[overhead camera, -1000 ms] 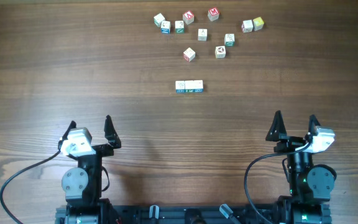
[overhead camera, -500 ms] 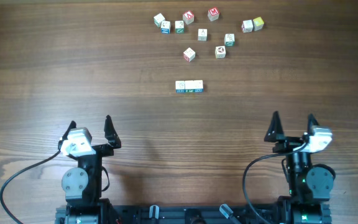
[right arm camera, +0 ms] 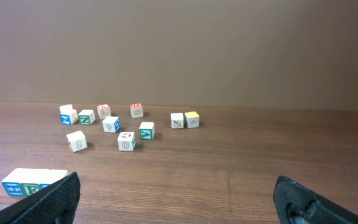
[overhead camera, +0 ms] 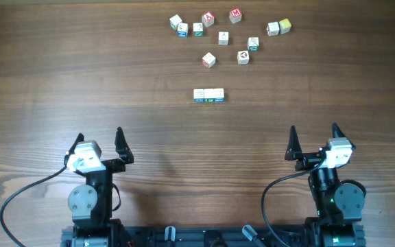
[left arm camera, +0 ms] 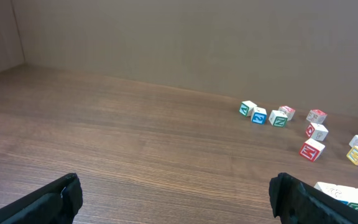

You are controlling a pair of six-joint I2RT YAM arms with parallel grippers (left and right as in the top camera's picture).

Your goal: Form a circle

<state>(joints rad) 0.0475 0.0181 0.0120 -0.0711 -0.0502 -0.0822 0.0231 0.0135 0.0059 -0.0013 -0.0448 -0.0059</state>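
I see the small white cubes [overhead camera: 223, 38] lying loose in an uneven scatter at the far side of the desk [overhead camera: 81, 68], each sitting flat, with red, green or blue letters and pictures on the faces. A row of three [overhead camera: 209, 95] stands apart on the near side of the scatter, side by side and touching in a short straight line. At the right end, a yellow-topped cube [overhead camera: 284, 25] sits just beside a white one [overhead camera: 273, 28].

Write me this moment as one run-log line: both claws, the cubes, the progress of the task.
left claw: open, empty | right claw: open, empty | row of three cubes: touching, mid-table | loose cubes: scattered beyond it | stage: arranging not begun
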